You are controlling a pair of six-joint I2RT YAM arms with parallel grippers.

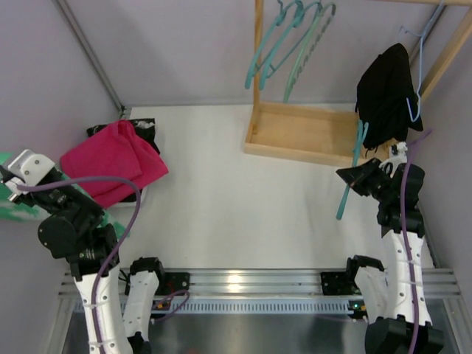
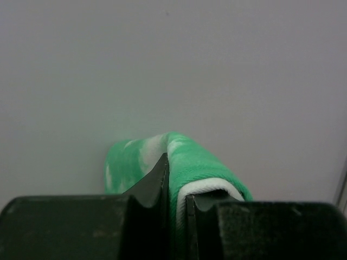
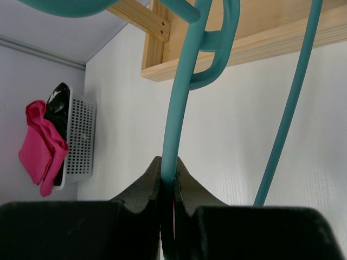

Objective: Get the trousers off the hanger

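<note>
The mint-green trousers (image 2: pixel 195 162) with white blotches are pinched between my left gripper's (image 2: pixel 176 176) shut jaws, close to the grey wall. In the top view they show only as a green patch (image 1: pixel 16 209) at the far left edge, beside my left gripper (image 1: pixel 9 184). The teal hanger (image 1: pixel 344 203) is bare and hangs slanted at the right, apart from the trousers. My right gripper (image 1: pixel 352 175) is shut on one of its thin bars. The right wrist view shows the bar (image 3: pixel 181 103) clamped between the jaws of the right gripper (image 3: pixel 168 169), and the hanger's other bar (image 3: pixel 290 108) to the right.
A magenta-pink cloth (image 1: pixel 114 164) lies over a white mesh basket (image 3: pixel 81 141) at the back left. A wooden rack (image 1: pixel 310 134) stands at the back with several teal hangers (image 1: pixel 295 37). A black garment (image 1: pixel 387 92) hangs on a pale-blue wire hanger (image 1: pixel 414 110) at the back right.
</note>
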